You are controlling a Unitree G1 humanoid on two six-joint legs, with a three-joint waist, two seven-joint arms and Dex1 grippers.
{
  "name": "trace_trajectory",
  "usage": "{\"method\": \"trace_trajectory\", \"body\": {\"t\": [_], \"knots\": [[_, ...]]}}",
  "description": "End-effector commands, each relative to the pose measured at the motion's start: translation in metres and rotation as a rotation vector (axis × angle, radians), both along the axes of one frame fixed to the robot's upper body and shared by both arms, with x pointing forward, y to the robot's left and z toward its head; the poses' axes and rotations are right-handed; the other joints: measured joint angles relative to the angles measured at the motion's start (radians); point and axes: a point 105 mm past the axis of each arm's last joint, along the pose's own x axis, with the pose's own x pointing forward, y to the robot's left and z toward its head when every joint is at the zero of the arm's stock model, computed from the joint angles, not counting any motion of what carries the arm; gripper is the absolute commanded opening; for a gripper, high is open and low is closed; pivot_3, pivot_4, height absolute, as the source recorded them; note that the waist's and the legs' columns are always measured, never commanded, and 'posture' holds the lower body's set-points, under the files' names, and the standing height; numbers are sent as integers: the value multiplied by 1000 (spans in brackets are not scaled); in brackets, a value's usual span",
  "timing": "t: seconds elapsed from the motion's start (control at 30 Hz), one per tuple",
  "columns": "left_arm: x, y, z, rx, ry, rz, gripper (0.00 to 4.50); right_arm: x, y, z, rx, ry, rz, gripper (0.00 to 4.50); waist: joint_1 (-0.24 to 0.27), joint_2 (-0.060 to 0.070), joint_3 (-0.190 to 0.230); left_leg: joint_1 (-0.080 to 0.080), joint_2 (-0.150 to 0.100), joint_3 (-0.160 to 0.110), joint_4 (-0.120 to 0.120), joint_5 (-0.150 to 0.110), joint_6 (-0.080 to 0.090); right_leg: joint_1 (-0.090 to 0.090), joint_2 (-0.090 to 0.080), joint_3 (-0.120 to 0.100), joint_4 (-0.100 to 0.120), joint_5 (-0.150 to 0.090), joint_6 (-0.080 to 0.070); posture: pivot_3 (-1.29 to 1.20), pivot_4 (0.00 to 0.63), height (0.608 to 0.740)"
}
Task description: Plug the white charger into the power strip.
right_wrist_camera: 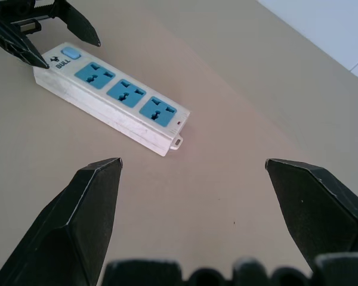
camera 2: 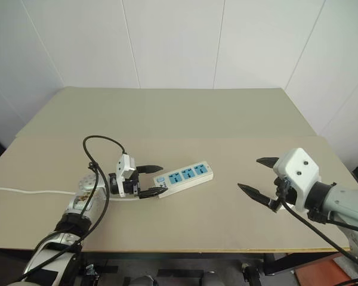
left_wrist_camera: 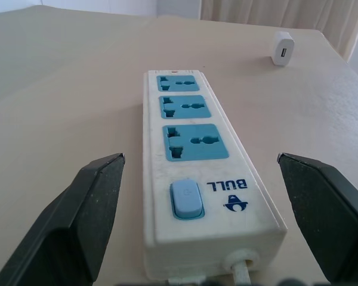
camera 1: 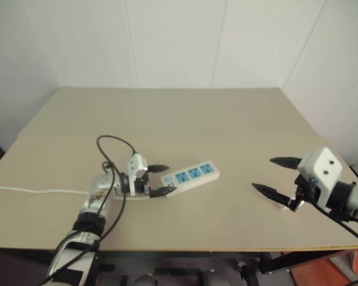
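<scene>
While its black fingers stand spread on either side of the switch end, the left gripper (camera 1: 156, 180) seems set to steady the power strip (camera 1: 191, 175) mid-table. The right gripper (camera 1: 274, 174), also spread and empty, must next fetch the white charger (left_wrist_camera: 282, 48), lying near the table's right edge beyond the strip.

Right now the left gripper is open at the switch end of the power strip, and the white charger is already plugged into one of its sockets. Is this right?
Not quite. The left gripper is open at the switch end of the power strip, but the white charger lies loose on the table beyond the strip, as the left wrist view shows. All three sockets are empty.
</scene>
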Motion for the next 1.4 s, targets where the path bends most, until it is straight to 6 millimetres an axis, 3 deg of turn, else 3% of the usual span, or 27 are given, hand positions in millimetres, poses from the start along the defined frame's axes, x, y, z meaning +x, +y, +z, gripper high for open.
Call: {"method": "trace_trajectory", "body": {"t": [0.03, 0.63, 0.87, 1.03, 1.4], "knots": [[1, -5, 6, 9, -53, -6, 4479, -4, 1, 15, -21, -63, 1, 4500, 0, 0, 0, 0, 0, 0, 0, 0, 0, 0, 0, 0, 0, 0, 0, 0, 150, 740], [-2, -19, -27, 40, 2, 23, 4479, -4, 4, 16, -17, -70, 8, 4500, 3, 0, 0, 1, 0, 0, 0, 0, 0, 1, 0, 0, 0, 0, 0, 0, 150, 740], [0, -21, -44, 95, 74, 30, 4479, -3, 4, 18, -20, -77, 7, 4500, 8, 1, -3, 8, 0, 0, 0, 0, 0, 10, 0, -1, -3, 0, 1, 0, 150, 740], [-1, -21, -45, 165, 52, -24, 3316, -2, 4, 22, -17, -90, 12, 4500, 5, 3, -5, 19, 0, -1, -3, -1, 2, 25, 0, -2, -11, -1, 3, 0, 150, 740], [-12, -20, -35, 169, 7, -119, 3277, 1, -1, 21, -24, -74, 14, 4500, 4, 3, -5, 18, 1, -3, -3, -2, 3, 25, 0, -4, -12, -1, 2, 0, 150, 740]]}}
